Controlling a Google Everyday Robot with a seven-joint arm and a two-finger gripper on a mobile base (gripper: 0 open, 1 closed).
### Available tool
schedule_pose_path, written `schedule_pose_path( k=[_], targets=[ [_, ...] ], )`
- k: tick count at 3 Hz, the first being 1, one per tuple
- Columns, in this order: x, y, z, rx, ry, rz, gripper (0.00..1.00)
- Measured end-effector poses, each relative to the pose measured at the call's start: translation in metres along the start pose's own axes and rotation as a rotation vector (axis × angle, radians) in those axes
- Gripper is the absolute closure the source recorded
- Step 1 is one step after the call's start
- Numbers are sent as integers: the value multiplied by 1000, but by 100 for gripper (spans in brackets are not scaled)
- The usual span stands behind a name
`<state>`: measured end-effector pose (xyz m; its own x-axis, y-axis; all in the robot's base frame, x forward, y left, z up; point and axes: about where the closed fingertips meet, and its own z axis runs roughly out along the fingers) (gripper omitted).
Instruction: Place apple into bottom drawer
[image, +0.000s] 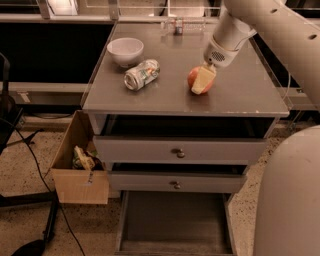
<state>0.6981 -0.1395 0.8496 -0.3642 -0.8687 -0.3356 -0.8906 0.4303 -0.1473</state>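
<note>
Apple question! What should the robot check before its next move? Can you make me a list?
1. Claw at the apple: ok, it is right against it.
2. Firm grip on the apple: cannot tell.
3. Apple lifted: not ok, it rests on the tabletop.
4. Bottom drawer open: ok, it is pulled out with its floor showing.
5. Can and bowl out of the way: ok, both sit apart from the apple, off to the picture's left.
</note>
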Motion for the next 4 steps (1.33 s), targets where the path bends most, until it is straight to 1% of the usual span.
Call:
schedule_pose_path(
  k=[1,2,3,4],
  targets=[
    [0,0,0,0,0,0,88],
    [9,11,-19,13,-8,-16,100],
    [25,32,-51,43,-24,-32,100],
    [49,64,-82,75,-37,-27,100]
  ],
)
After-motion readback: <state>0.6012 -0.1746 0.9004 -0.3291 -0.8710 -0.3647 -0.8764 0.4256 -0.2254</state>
